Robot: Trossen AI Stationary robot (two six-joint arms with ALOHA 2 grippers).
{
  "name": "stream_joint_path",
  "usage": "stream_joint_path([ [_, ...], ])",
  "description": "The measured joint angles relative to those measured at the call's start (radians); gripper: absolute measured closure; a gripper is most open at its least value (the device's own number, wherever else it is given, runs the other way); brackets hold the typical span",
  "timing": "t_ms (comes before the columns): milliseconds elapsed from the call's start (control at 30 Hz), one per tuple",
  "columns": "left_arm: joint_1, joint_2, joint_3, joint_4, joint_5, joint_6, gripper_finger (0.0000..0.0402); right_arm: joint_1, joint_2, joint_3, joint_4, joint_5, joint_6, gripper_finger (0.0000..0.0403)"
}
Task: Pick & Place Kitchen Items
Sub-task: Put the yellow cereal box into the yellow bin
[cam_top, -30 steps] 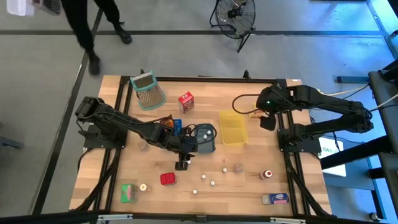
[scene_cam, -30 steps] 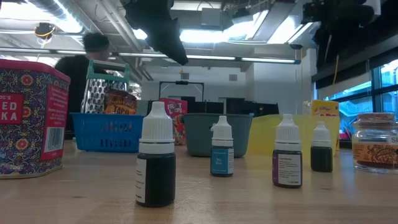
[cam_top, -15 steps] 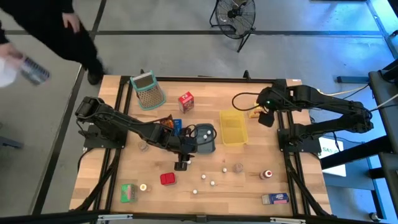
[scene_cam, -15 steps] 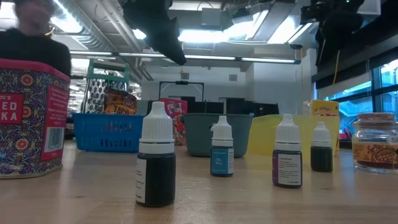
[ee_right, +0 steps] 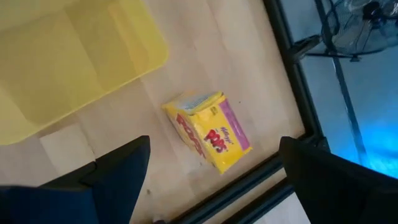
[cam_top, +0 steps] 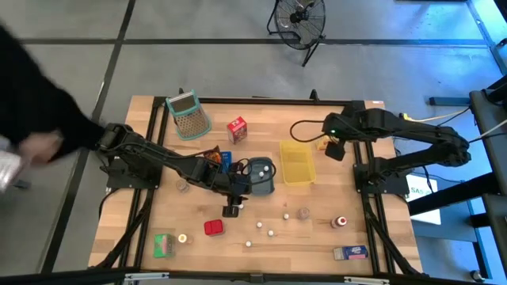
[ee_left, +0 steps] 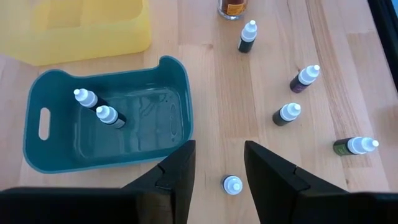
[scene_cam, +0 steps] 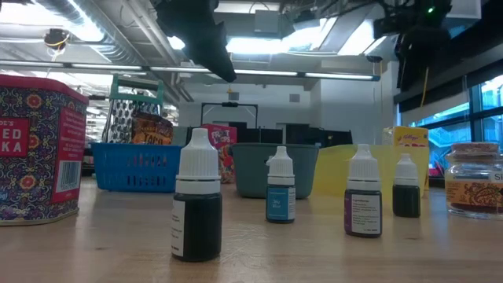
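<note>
My left gripper (cam_top: 231, 209) hangs open over the table's middle, beside the teal tray (ee_left: 106, 118), which holds two white-capped dropper bottles (ee_left: 99, 109). A loose bottle (ee_left: 232, 185) stands on the wood below the gap between its fingers, untouched. Several more bottles (ee_left: 287, 113) stand on the table beyond it. My right gripper (cam_top: 336, 150) hangs open above a yellow carton (ee_right: 208, 140), which stands upright on the table next to the yellow tray (ee_right: 68, 56).
A blue tray (cam_top: 219, 161) with a brown packet, a green-rimmed box grater (cam_top: 188, 115) and a red carton (cam_top: 236, 129) stand at the far left. Toward the near edge are a red tin (cam_top: 213, 228), a green carton (cam_top: 163, 245), a jar (cam_top: 339, 222) and a blue carton (cam_top: 349, 253). A person (cam_top: 40, 119) is at the table's left.
My right gripper has turned a little at the wrist while staying above the yellow carton, still open. The person beyond the table has walked from its far left corner to its left side.
</note>
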Motion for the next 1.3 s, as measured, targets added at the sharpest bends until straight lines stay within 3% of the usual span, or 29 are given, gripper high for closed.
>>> stream_joint_path([
  [267, -0.004, 0.0, 0.0, -0.001, 0.0, 0.006, 0.0269, 0.0, 0.109, 0.0, -0.011, 0.065, 0.017, 0.0014],
  [1300, -0.046, 0.0, 0.0, 0.016, 0.0, -0.021, 0.0269, 0.011, 0.125, 0.0, -0.078, 0.041, 0.052, 0.0004],
])
